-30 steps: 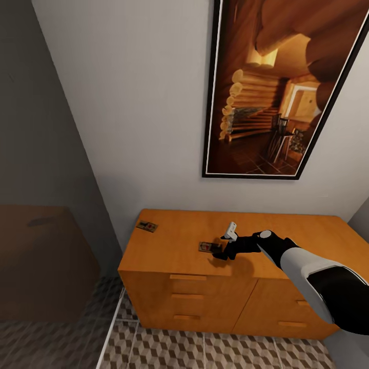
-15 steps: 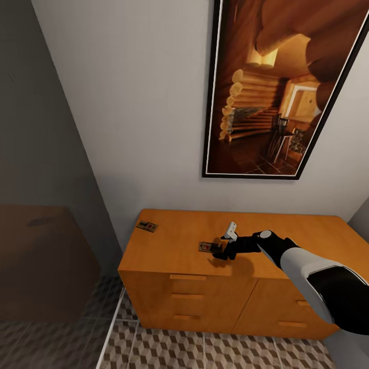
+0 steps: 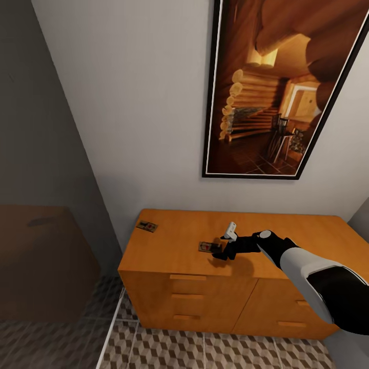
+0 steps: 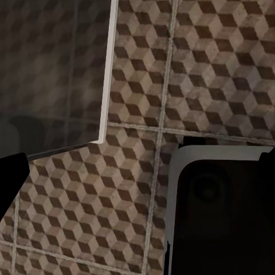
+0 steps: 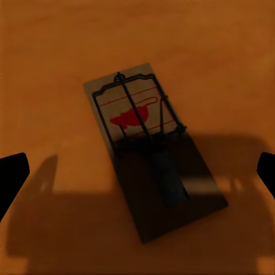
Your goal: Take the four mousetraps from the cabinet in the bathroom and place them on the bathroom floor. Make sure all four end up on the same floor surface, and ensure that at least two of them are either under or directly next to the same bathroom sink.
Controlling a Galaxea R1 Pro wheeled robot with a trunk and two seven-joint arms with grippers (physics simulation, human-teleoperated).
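Note:
Two mousetraps lie on top of the orange-brown cabinet point(image 3: 174, 253). One mousetrap point(image 3: 147, 226) rests near its back left corner. The other mousetrap point(image 3: 207, 247) is at the middle front, and my right gripper point(image 3: 218, 252) hovers right beside it. In the right wrist view this mousetrap point(image 5: 134, 114), with its red mark and dark wire, lies flat between my open right gripper's point(image 5: 137, 172) widely spread fingers, untouched. The left wrist view looks down on the cube-patterned bathroom floor point(image 4: 200, 69); both dark fingertips point(image 4: 11, 172) of the left gripper show at the frame's side edges, nothing held.
A large framed picture point(image 3: 277, 87) hangs on the wall above the cabinet. The cabinet's brown reflection shows to the left in a dim grey panel. A white strip point(image 3: 110, 328) runs across the floor tiles. My own base point(image 4: 223, 217) sits under the left arm.

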